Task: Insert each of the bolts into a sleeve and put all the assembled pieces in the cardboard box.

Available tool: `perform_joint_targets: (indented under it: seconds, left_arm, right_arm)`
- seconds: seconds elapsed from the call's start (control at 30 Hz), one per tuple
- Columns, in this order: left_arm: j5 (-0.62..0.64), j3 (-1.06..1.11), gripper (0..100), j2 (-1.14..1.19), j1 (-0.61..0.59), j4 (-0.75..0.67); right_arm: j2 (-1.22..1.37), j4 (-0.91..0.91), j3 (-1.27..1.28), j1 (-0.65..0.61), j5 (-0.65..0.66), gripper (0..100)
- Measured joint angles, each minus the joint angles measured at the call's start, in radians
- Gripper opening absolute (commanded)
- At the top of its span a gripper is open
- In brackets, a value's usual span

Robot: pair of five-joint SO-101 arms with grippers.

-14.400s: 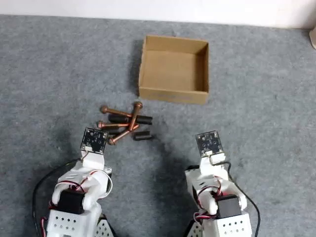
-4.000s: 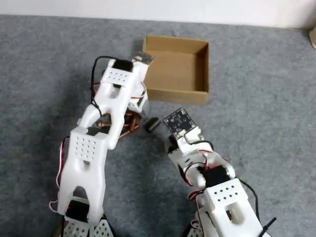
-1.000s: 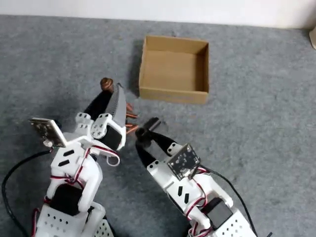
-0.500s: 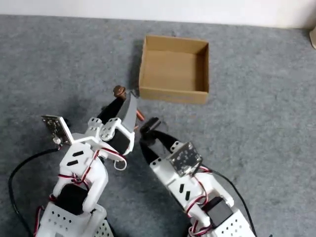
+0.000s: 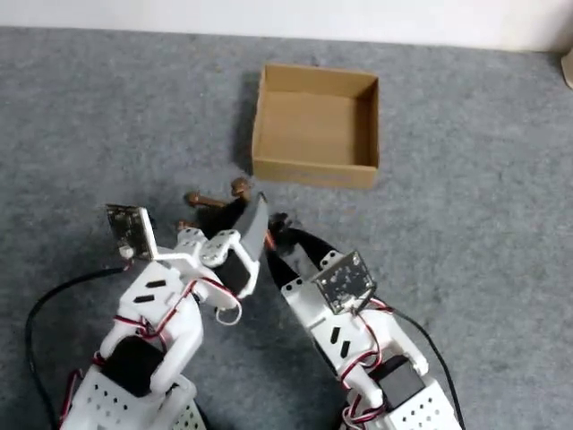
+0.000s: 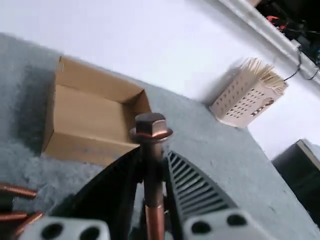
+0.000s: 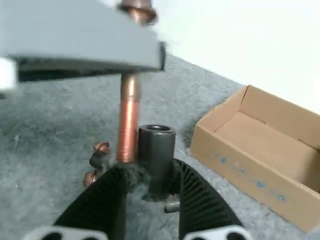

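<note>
You have one copper bolt [image 6: 152, 175] clamped upright in the left gripper [image 6: 152, 156], hex head up. Its shank hangs just beside the dark sleeve [image 7: 156, 150], which stands open end up in the right gripper [image 7: 151, 169]. More copper bolts [image 5: 208, 200] lie loose near the open-topped cardboard box [image 5: 313, 170].

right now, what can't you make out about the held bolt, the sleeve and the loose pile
Left wrist view: the left gripper and the bottom edge cut off the bolt's lower shank and tip.
Right wrist view: the blurred left gripper covers the bolt's upper shank; the right gripper hides the sleeve's lower end.
High view: both grippers cover the sleeve; the left arm covers most loose bolts, so no count.
</note>
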Motion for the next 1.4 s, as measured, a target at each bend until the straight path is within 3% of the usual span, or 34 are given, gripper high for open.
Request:
perform_joint_targets:
  seconds: [0.27,0.53,1.13,1.4]
  left_arm:
    - [0.005,-0.002,1,-0.003,0.0,0.0]
    - [0.005,0.0,1,-0.002,-0.092,-0.08]
    - [-0.046,0.084,1,-0.003,-0.034,-0.121]
    - [-0.044,0.084,1,-0.005,-0.003,-0.008]
  right_arm:
    - [0.0,0.0,0.002,-0.031,0.0,0.4]
    - [0.0,0.0,0.002,-0.043,0.0,0.4]
    - [0.0,0.008,0.003,-0.044,0.002,0.4]
    - [0.0,0.008,0.005,-0.037,0.003,0.4]
